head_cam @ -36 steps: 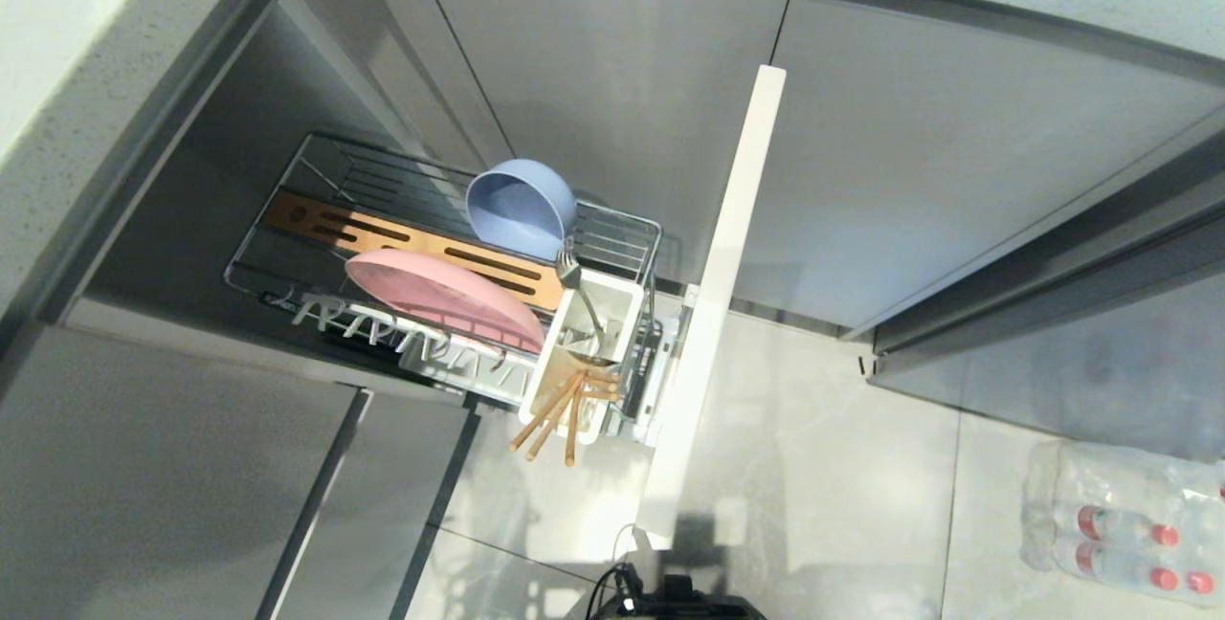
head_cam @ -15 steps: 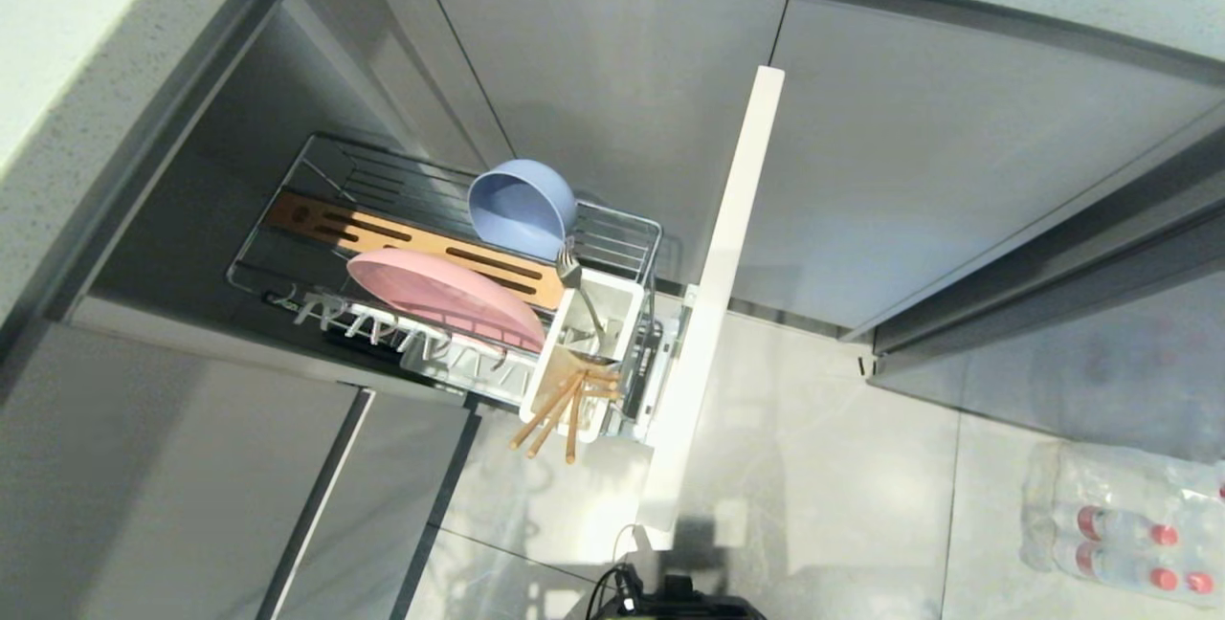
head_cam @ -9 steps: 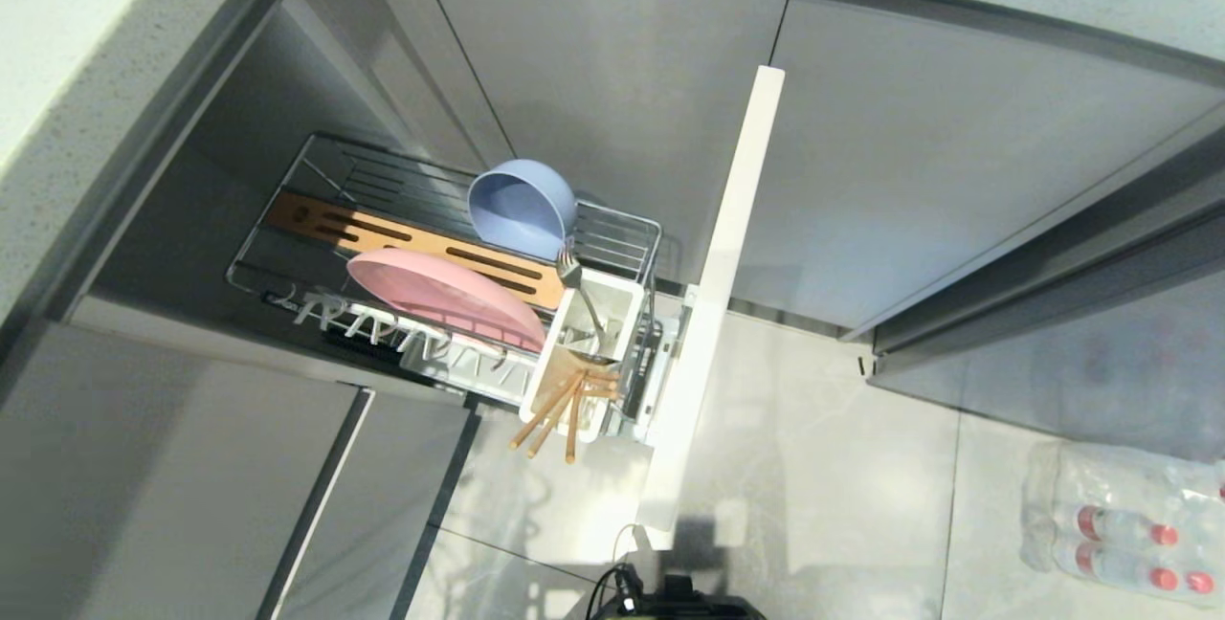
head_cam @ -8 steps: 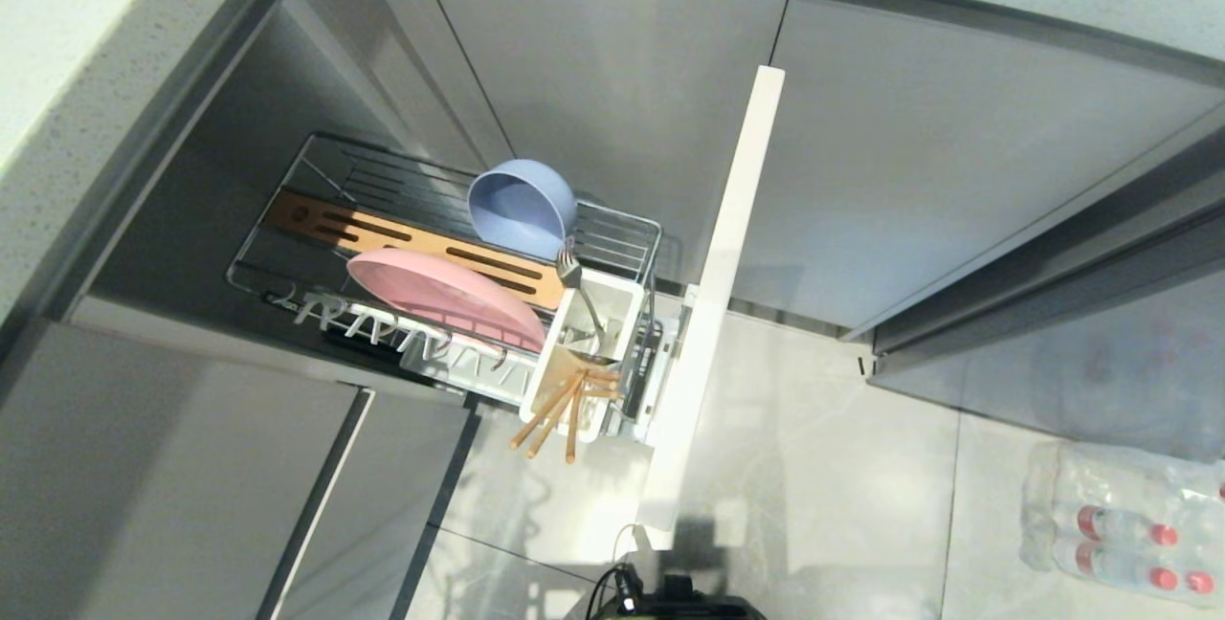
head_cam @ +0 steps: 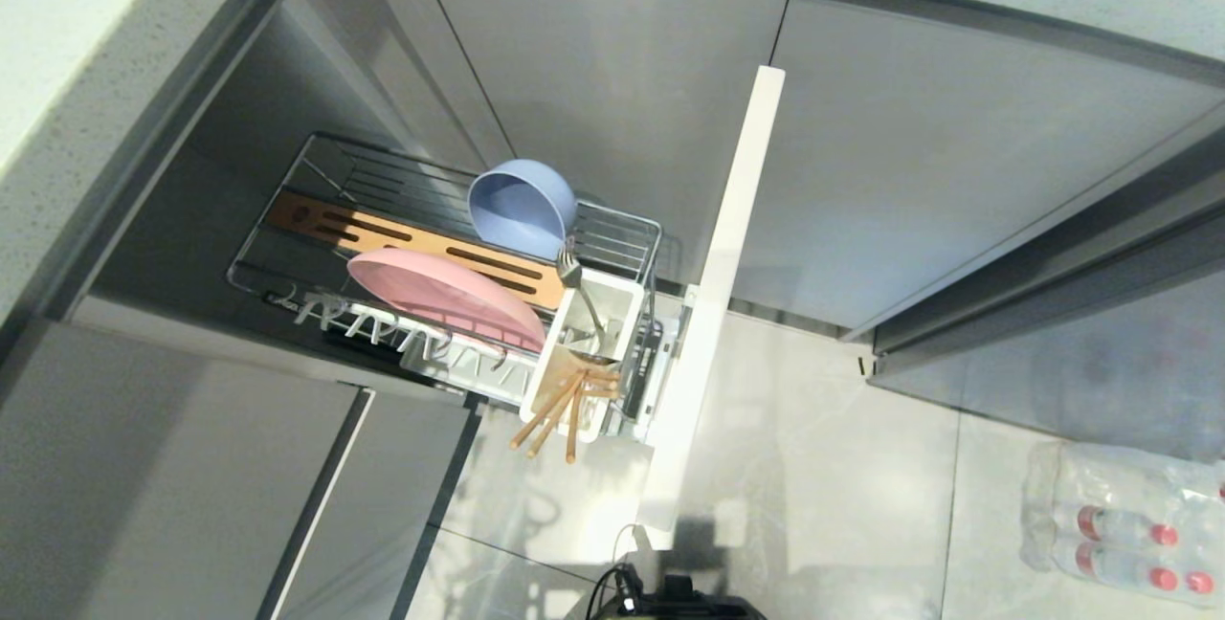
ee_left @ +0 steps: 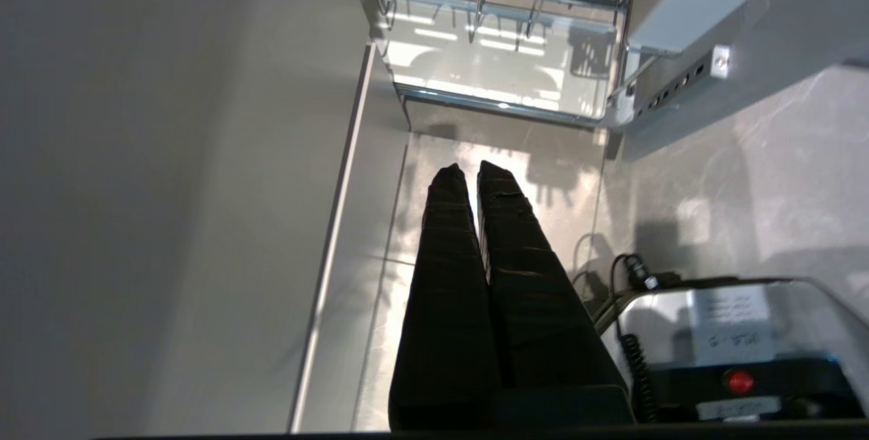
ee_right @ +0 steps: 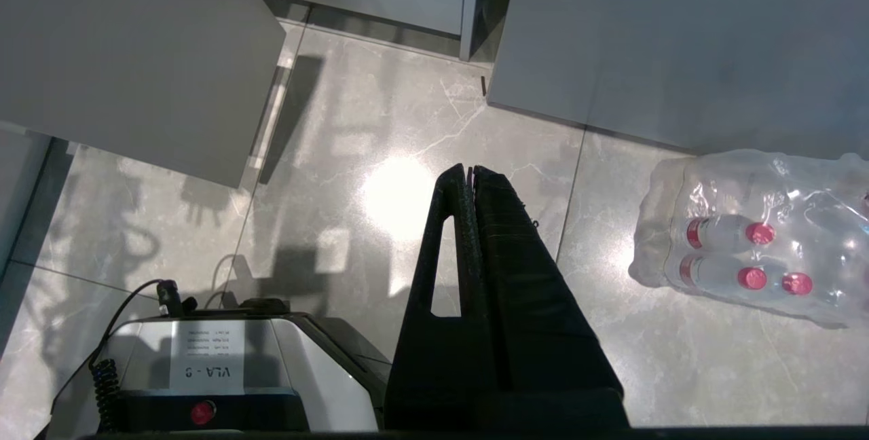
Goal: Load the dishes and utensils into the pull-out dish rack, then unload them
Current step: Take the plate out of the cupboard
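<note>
Pull-out dish rack (head_cam: 627, 247) holds blue bowl (head_cam: 522, 207), pink plate (head_cam: 440, 297), fork (head_cam: 577, 287), chopsticks (head_cam: 553, 414); left gripper (ee_left: 467, 170) and right gripper (ee_right: 468, 170) jaws closed, empty.

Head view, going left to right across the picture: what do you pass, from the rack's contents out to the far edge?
Pink plate → blue bowl → white utensil cup → white cabinet front → pack of water bottles.
</note>
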